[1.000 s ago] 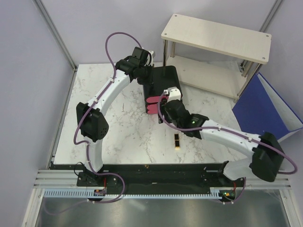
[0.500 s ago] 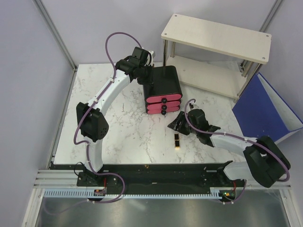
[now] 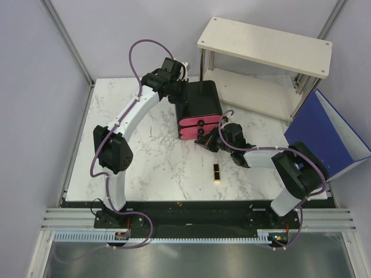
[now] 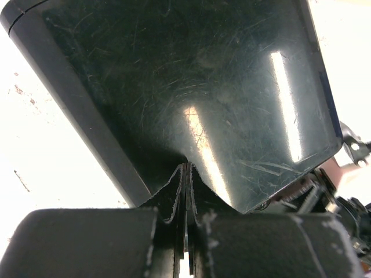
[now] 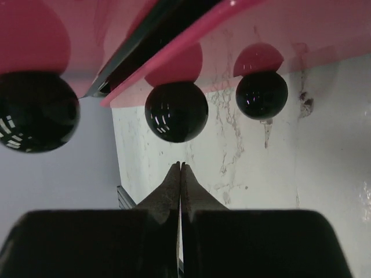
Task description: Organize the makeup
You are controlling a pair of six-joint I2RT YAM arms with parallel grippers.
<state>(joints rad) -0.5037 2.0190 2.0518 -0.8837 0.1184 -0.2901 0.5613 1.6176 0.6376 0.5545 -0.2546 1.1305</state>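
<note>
One piece of the makeup shows: a black-gold lipstick (image 3: 216,172) lying on the marble table (image 3: 151,156), just in front of my right arm. My right gripper (image 3: 204,139) (image 5: 181,165) is shut and empty. Its tips sit just short of the middle black knob (image 5: 176,112) on the pink drawers (image 3: 194,123) of the black box (image 3: 201,99). A dark gap shows between two pink fronts (image 5: 162,29). My left gripper (image 3: 181,97) (image 4: 186,166) is shut, its tips against the box's glossy black top (image 4: 191,87).
A pale wooden two-level shelf (image 3: 264,43) stands at the back right. A blue bin (image 3: 327,136) leans at the right edge of the table. Grey walls close in the left and back.
My right gripper has gone from open to shut. Its arm pulled back to the right, away from the drawers, then returned to the knobs. The left arm has not moved.
</note>
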